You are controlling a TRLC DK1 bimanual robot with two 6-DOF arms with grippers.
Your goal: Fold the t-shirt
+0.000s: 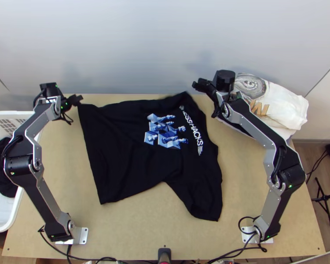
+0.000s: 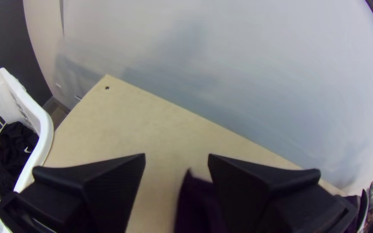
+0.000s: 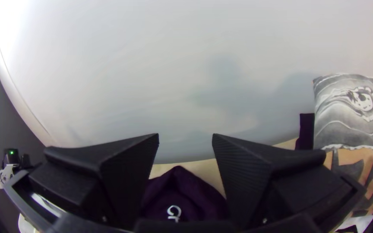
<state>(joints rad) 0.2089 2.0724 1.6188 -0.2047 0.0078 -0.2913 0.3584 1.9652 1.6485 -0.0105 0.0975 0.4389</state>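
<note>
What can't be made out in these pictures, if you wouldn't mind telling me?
- Black t-shirt, top view: its underside, hidden by its upper layer.
- Its print, right wrist view: mostly hidden by the right gripper.
- Its far edge near that gripper, top view: blurred.
- White basket, top view: cut off by the left edge.
- Dark cloth inside: garment type unclear, bunched.
- Pale cloth pile, top view: partly hidden by the right arm.

From above, bare tabletop (image 1: 156,229) offers passage at the T-shirt's (image 1: 125,154) six o'clock. The wall (image 1: 143,44) blocks twelve, the white cloth pile (image 1: 283,103) two, the left arm (image 1: 22,165) and basket (image 1: 9,113) nine.
</note>
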